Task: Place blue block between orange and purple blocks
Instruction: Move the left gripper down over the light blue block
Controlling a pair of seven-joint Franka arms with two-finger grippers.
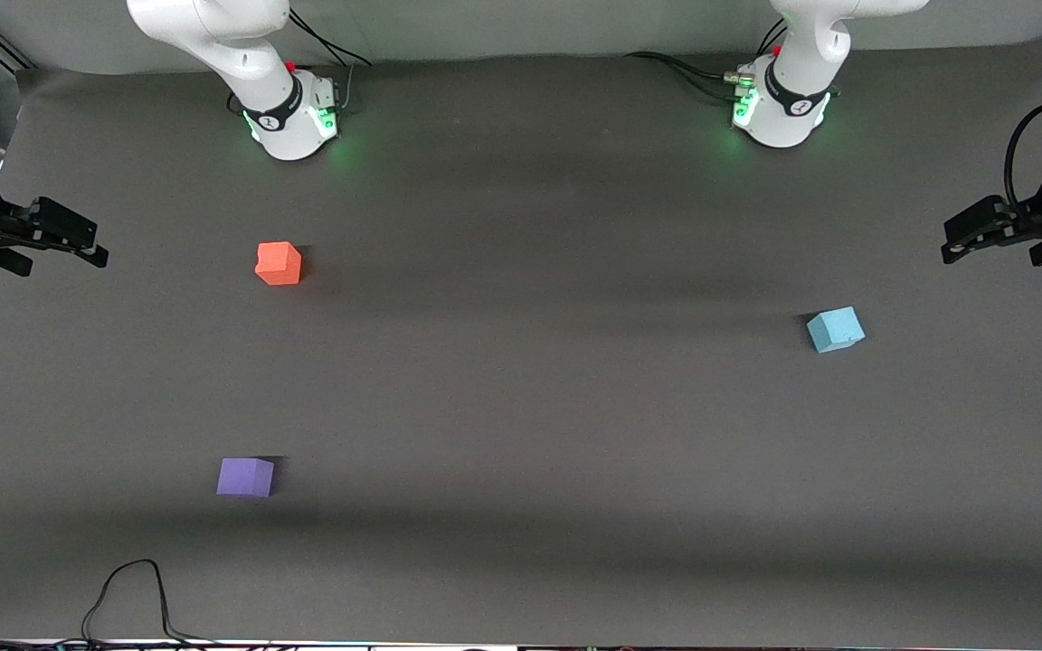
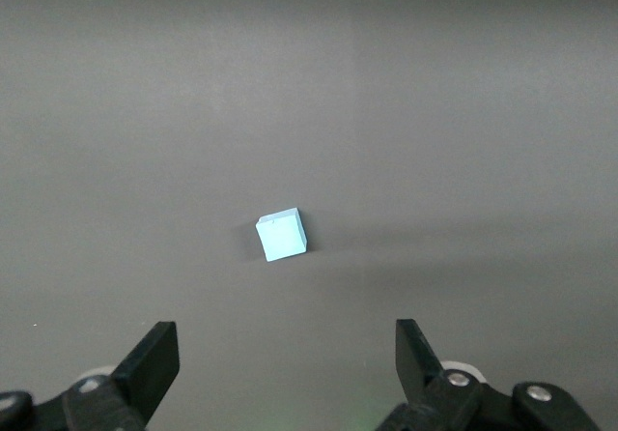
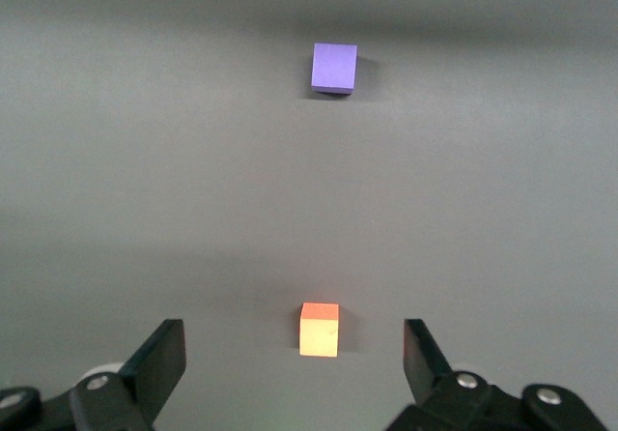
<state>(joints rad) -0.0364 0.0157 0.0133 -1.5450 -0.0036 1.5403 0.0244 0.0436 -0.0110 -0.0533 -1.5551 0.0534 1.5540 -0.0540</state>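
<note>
On the dark table (image 1: 521,407), both arms are being cut off at the edges; the left gripper (image 2: 288,359) and right gripper (image 3: 294,359) are being held spread wide, empty.

We see the blue block (image 1: 835,329) alone toward the left arm's end of the bench (image 1: 539,407); the orange block (image 1: 279,263) and, nearer the front camera, the purple block (image 1: 245,476) lie toward the right arm's end.
</note>
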